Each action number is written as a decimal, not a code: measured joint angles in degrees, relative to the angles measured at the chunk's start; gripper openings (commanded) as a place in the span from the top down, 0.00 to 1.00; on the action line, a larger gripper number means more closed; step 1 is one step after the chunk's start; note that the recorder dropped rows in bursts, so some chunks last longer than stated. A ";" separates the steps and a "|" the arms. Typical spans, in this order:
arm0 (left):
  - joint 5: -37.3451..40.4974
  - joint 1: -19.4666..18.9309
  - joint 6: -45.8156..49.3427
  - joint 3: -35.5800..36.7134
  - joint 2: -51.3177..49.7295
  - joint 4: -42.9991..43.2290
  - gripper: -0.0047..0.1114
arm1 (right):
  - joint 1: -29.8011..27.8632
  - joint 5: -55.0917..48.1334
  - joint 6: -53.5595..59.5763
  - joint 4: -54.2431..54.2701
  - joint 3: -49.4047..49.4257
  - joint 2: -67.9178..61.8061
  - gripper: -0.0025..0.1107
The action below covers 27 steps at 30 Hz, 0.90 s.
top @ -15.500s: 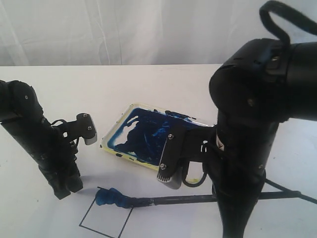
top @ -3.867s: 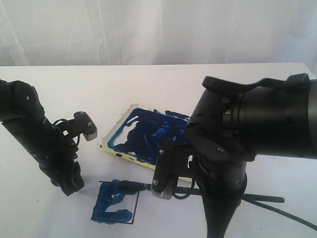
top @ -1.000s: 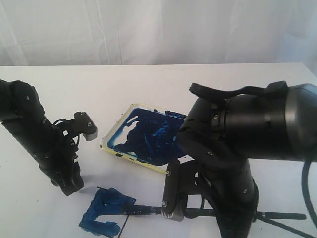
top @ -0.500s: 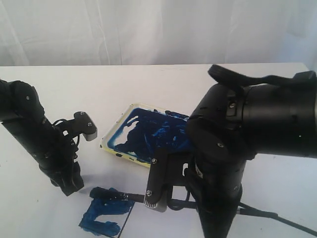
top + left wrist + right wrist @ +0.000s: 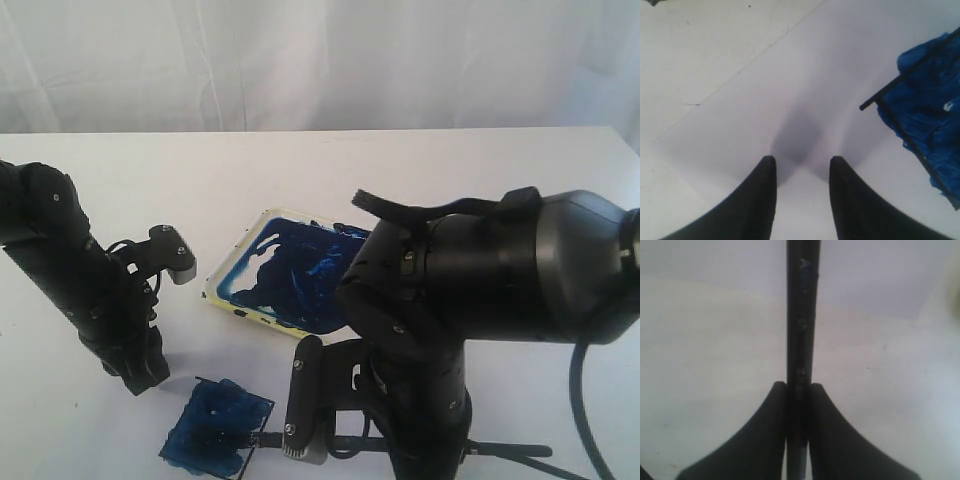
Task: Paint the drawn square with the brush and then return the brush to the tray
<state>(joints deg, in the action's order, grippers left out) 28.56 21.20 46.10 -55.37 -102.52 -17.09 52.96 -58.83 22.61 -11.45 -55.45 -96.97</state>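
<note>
The drawn square [image 5: 215, 432] lies tilted near the front edge, its inside smeared blue; the left wrist view shows one blue corner of it [image 5: 927, 100]. The black brush [image 5: 801, 315] runs straight out between the jaws of my right gripper [image 5: 799, 387], which is shut on its shaft. In the exterior view the brush [image 5: 262, 439] reaches in over the square's right edge and its handle end [image 5: 505, 450] sticks out behind the arm, which hides the fingers. The tray [image 5: 225, 270], smeared dark blue, sits behind. My left gripper [image 5: 801, 165] is open and empty, left of the square.
The left arm [image 5: 80, 280] stands upright on the white table, close to the square's left side. The bulky right arm [image 5: 470, 300] overhangs the tray's right part and the front right of the table. A white curtain hangs behind.
The right arm has swung lower and towards the front. The brush tip has moved from the square's far left corner to inside it, and blue now covers more of the square. The left arm is still.
</note>
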 measured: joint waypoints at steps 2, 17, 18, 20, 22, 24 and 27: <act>0.00 0.00 0.00 0.00 0.00 0.00 0.60 | 0.05 -0.29 0.00 -0.29 0.00 0.00 0.98; 0.00 0.00 0.00 0.00 0.00 0.00 0.60 | 0.05 -3.47 -1.33 -2.24 0.00 0.00 0.98; 0.00 0.00 0.00 0.00 0.00 0.00 0.60 | 0.05 -4.02 -1.72 -2.76 0.00 0.00 0.98; 0.00 0.00 0.00 0.00 0.00 0.00 0.60 | 0.05 -5.11 -2.58 -3.89 0.00 0.00 0.98; 0.00 0.00 0.00 0.00 0.00 0.00 0.60 | 0.05 -6.13 -3.12 -4.45 0.00 0.00 0.98; 0.00 0.00 0.00 0.00 0.00 0.00 0.60 | 0.05 -6.89 -3.65 -5.00 0.00 0.00 0.98; 0.00 0.00 0.00 0.00 0.00 0.00 0.60 | 0.05 -7.92 -4.34 -5.63 0.00 0.00 0.98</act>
<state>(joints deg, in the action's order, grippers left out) 28.56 21.20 46.10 -55.37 -102.52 -17.09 53.00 -66.75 18.28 -17.08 -55.45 -96.97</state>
